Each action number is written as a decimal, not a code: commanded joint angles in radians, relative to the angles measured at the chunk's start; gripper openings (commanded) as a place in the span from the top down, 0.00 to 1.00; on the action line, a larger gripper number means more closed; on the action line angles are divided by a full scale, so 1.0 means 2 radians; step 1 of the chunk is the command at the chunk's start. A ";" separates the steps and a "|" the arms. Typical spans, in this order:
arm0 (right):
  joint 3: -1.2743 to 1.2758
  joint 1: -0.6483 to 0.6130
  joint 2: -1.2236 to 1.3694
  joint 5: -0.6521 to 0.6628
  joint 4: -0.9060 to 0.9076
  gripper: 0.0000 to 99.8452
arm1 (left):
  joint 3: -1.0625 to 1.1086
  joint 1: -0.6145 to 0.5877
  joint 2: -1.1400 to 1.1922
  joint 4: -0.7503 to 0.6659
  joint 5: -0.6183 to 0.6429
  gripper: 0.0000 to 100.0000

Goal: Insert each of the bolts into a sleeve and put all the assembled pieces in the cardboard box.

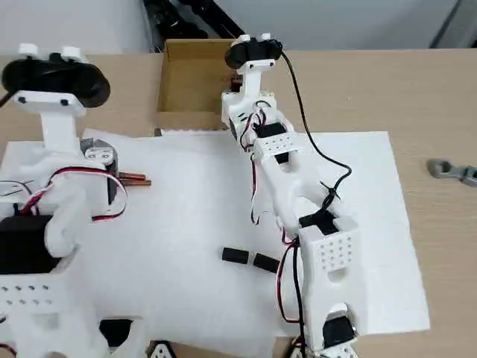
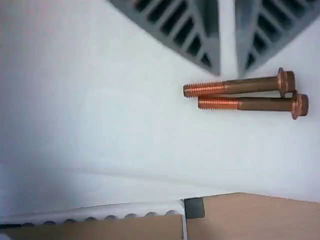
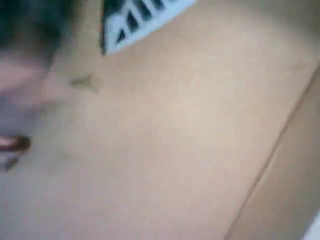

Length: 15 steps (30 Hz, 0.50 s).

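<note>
Left gripper (image 2: 227, 70): jaws a slit apart, empty, poised by the bolts (image 2: 245, 85) on the foam (image 1: 186, 224), likely for pickup.
Right gripper (image 1: 235, 83): over cardboard box (image 1: 186, 82); opening unreadable.
Sleeves (image 1: 235, 256): loose, mid-foam.

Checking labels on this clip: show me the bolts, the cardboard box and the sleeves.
bolts (image 2: 250, 104), left wrist view, mid-shank of one bolt
cardboard box (image 1: 188, 83), high view, bare inner floor
sleeves (image 1: 235, 255), high view, top of one sleeve
</note>
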 commanded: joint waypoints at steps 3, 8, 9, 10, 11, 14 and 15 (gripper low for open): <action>-0.027 -0.009 -0.040 -0.005 0.029 0.75 | 0.000 -0.003 -0.008 -0.002 0.001 0.99; -0.027 -0.010 -0.086 -0.005 0.061 0.75 | 0.000 -0.004 -0.005 -0.002 0.030 0.99; -0.027 -0.010 -0.098 -0.005 0.072 0.76 | 0.001 -0.004 -0.004 -0.002 0.037 0.99; -0.027 -0.010 -0.112 -0.005 0.085 0.77 | 0.003 -0.004 -0.004 -0.003 0.041 0.99; -0.026 -0.010 -0.125 -0.005 0.099 0.79 | 0.006 -0.004 -0.004 -0.005 0.042 0.99; -0.026 -0.010 -0.172 -0.005 0.150 0.93 | 0.017 -0.004 -0.004 -0.006 0.046 0.95; -0.026 -0.010 -0.188 -0.005 0.168 0.99 | 0.022 -0.004 -0.004 -0.006 0.054 0.94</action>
